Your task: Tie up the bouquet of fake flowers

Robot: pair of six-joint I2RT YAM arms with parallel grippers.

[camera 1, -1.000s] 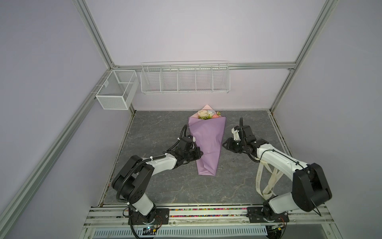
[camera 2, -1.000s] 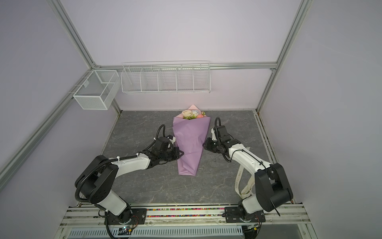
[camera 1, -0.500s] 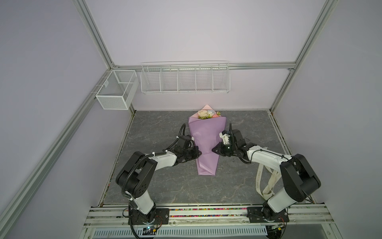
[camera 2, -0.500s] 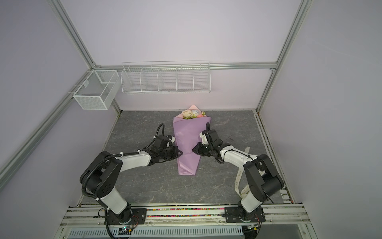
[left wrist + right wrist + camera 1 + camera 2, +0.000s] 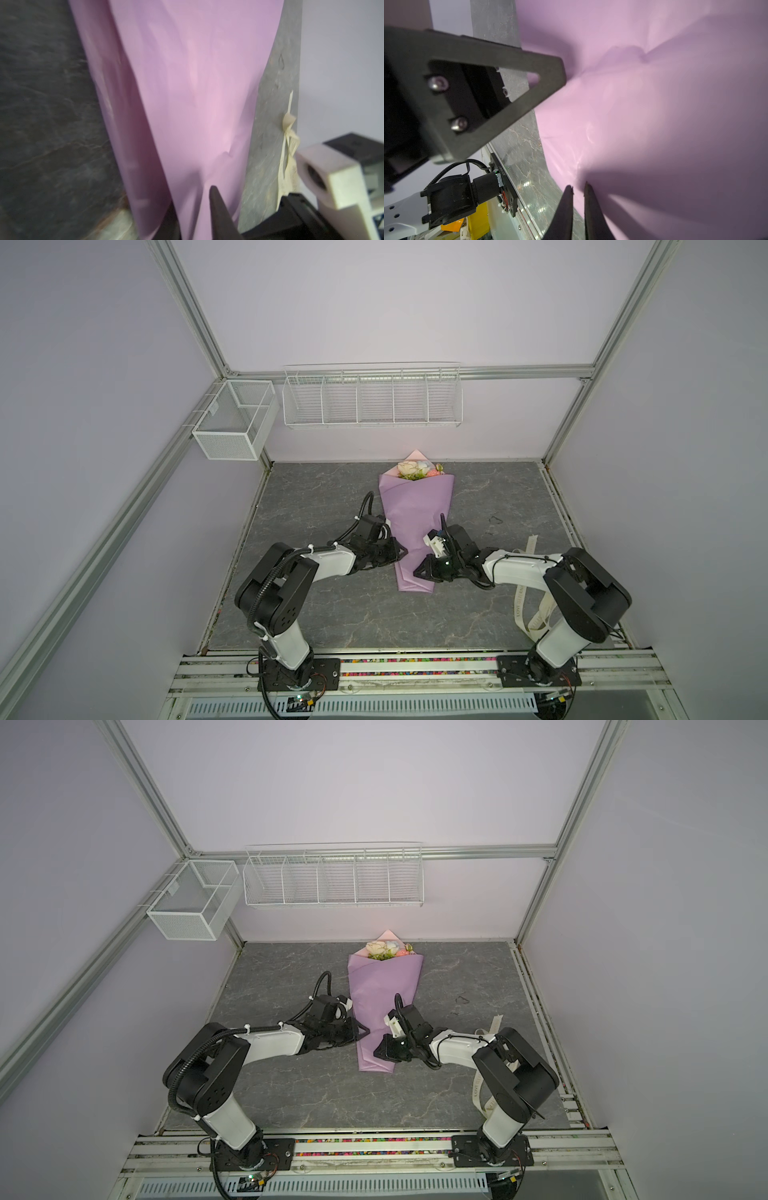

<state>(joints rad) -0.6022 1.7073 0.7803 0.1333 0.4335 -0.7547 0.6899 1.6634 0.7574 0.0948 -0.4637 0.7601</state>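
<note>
The bouquet (image 5: 417, 470) (image 5: 386, 950) lies flat on the grey surface (image 5: 332, 614) in the middle of the workspace. Its flower heads point toward the back wall and show only at the open end of a cone of lilac wrapping paper (image 5: 415, 510) (image 5: 382, 986). The stems are hidden inside the cone, whose narrow end points toward the arm bases.

The left gripper (image 5: 400, 551) (image 5: 362, 1032) sits low against the left edge of the cone, near its narrow part. In the left wrist view its fingers (image 5: 215, 205) stand a little apart with a fold of the paper (image 5: 197, 83) running between them, and one tip touches a small crease.

The right gripper (image 5: 417, 572) (image 5: 377, 1052) reaches in over the middle of the cone from the right, a little closer to the narrow end. In the right wrist view its two fingers (image 5: 588, 199) are almost together and rest against the paper without pinching it.

A cream ribbon (image 5: 530, 547) (image 5: 494, 1023) lies on the surface to the right, beside the right arm and apart from the paper.
</note>
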